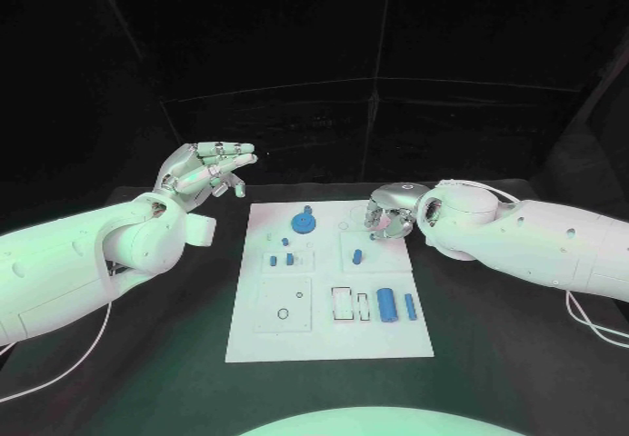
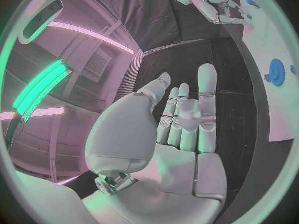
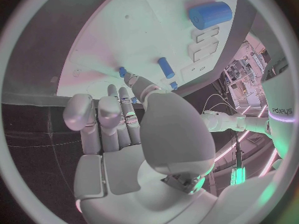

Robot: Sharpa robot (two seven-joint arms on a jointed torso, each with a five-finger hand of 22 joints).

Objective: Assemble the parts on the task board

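Note:
The white task board (image 1: 328,313) lies mid-table. On it are a blue gear (image 1: 304,221), small blue pegs (image 1: 281,260), a peg (image 1: 359,256), a thick blue cylinder (image 1: 387,303) and a slim one (image 1: 410,307). My left hand (image 1: 207,171) is raised off the board's far left corner, fingers bent and only slightly apart, holding nothing; the left wrist view shows its bare palm (image 2: 181,134) and the gear (image 2: 276,71). My right hand (image 1: 391,214) hovers over the board's far right part, fingers pointing down, nothing seen in them. In the right wrist view its fingers (image 3: 112,119) reach toward the pegs (image 3: 166,67) and cylinder (image 3: 210,14).
Black table (image 1: 157,381) surrounds the board, with dark curtains behind. Cut-out slots (image 1: 344,304) sit beside the cylinders and a round hole (image 1: 284,314) marks the near left square. White cables trail by both arms.

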